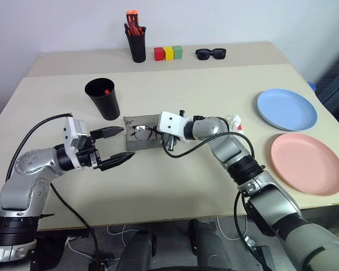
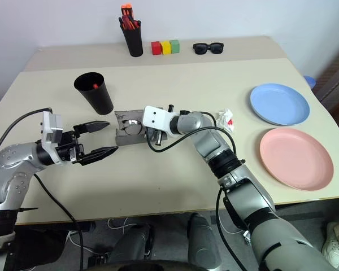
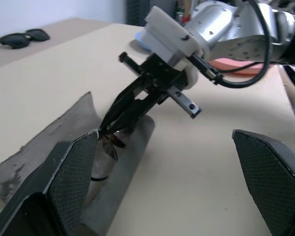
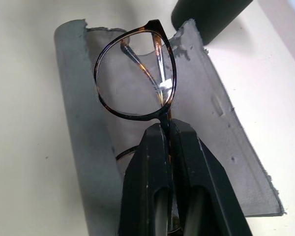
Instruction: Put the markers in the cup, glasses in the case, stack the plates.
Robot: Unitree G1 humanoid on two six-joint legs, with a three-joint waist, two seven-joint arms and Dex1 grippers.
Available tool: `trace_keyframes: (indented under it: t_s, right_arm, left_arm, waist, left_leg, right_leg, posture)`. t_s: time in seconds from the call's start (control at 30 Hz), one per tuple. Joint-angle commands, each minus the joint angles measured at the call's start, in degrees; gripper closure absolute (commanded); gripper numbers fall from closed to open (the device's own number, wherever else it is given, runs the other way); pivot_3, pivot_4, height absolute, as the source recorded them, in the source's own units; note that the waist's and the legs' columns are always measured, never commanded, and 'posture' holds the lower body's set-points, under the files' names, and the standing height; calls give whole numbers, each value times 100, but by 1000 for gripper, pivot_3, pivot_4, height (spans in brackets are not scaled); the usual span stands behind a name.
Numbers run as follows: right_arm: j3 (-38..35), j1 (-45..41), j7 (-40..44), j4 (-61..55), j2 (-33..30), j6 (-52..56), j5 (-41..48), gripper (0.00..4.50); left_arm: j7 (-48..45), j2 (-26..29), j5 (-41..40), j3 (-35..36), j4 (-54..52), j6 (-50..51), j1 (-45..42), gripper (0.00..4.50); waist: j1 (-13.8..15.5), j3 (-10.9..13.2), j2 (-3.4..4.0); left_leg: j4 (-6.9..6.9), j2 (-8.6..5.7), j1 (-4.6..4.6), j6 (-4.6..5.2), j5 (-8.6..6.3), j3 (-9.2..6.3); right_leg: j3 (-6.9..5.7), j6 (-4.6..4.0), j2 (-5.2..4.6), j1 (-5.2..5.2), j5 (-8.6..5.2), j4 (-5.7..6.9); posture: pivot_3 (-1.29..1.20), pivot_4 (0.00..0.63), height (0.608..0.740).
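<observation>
The wire-frame glasses [image 4: 135, 81] lie in the open grey case [image 4: 216, 132], which rests on the counter [image 1: 175, 186] just beside the tall black cup [image 1: 104, 99]. The right end effector [image 4: 166, 129] pinches the bridge of the glasses between fingers that look almost closed; whether the grip is easing cannot be told. The left end effector [image 1: 117, 145] hangs fully open and empty near the case's edge, touching nothing. A red marker cap [image 1: 106, 91] shows inside the cup; the second marker cannot be made out. The blue plate [image 1: 286, 109] and pink plate [image 1: 307, 162] lie side by side, unstacked, and a small crumpled wrapper [image 1: 235, 122] sits near the right arm. Risks, as judged: a frame caught on the fingers at release could be dragged out of the case; glasses seated crookedly could stop the lid closing; the unsecured case could slide if pushed.
</observation>
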Motion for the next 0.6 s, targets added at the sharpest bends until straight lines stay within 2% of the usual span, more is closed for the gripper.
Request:
trace_keyframes:
  t_s: [0.03,0.2,0.47,0.6]
  right_arm:
    - [-167,-37,11,-283,-5,-59,99,2541]
    - [-361,-82,-115,-385,-104,-102,136,59]
    - [-1361,-133,-90,-882,-87,399,1133,59]
    - [-1678,372,154,-1510,-461,841,1537,59]
  left_arm:
    - [40,32,0,123,21,-26,-123,0]
    - [-48,20,44,156,217,-220,-167,0]
    - [-2,-124,443,-48,786,-667,-518,0]
    - [188,-376,930,-309,1362,-1073,-1004,0]
  waist:
    - [-4,0,0]
    - [-5,0,0]
    - [10,0,0]
    - [63,-2,-2]
  left_leg:
    - [-1,0,0,0,0,0]
    - [-2,0,0,0,0,0]
    - [0,0,-3,0,0,-1]
    - [1,0,-4,0,0,-3]
  right_leg:
    - [0,0,0,0,0,0]
    - [0,0,1,-2,0,0]
    - [0,-1,0,-1,1,-2]
    - [0,-1,0,-1,1,-1]
  posture:
    - [0,150,740]
    - [0,150,740]
    - [0,150,740]
    - [0,150,740]
